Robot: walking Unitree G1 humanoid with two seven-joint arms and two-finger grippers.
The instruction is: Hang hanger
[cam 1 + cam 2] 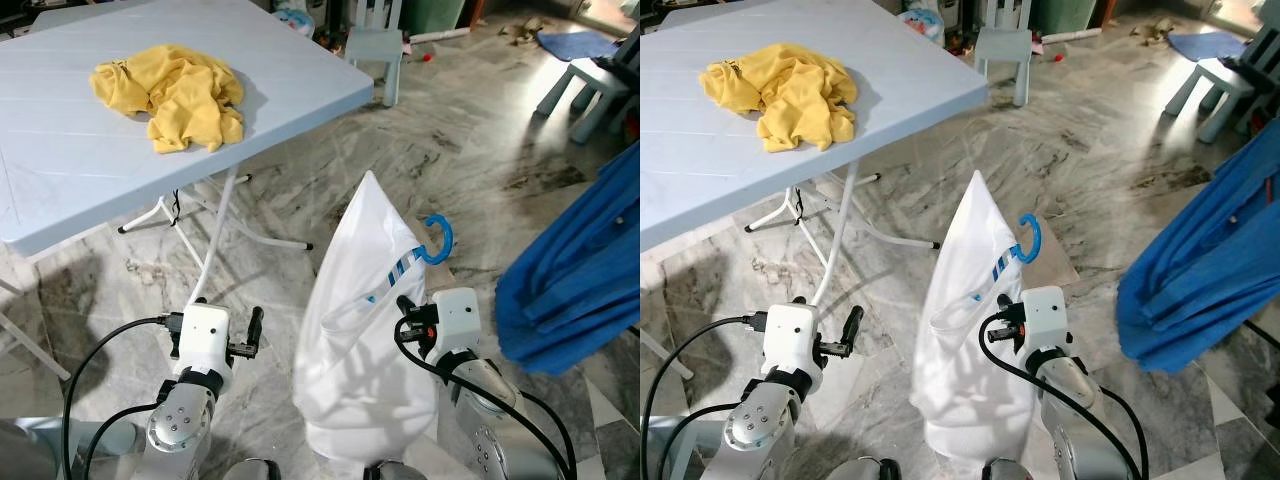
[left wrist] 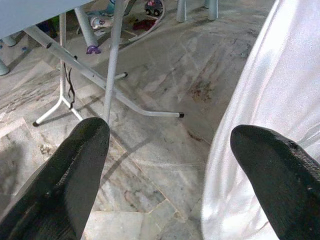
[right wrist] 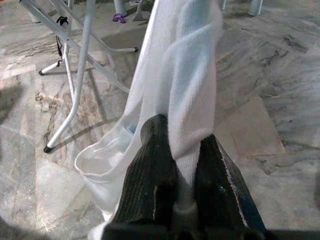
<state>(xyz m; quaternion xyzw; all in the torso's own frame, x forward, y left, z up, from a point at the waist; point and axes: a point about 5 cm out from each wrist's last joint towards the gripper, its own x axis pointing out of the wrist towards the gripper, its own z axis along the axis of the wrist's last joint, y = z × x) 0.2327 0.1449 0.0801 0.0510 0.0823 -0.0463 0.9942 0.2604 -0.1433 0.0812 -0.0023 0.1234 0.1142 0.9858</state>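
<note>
A white garment hangs on a blue hanger whose hook sticks out near the top of the fabric, low in front of me. My right gripper is shut on a fold of this white garment, the cloth pinched between both black fingers. Most of the hanger is hidden inside the fabric. My left gripper stands open and holds nothing, to the left of the garment and apart from it, above the marble floor.
A pale blue folding table with a crumpled yellow shirt stands to my front left, its white legs near my left arm. Blue clothes hang at the right. Small stools stand farther back.
</note>
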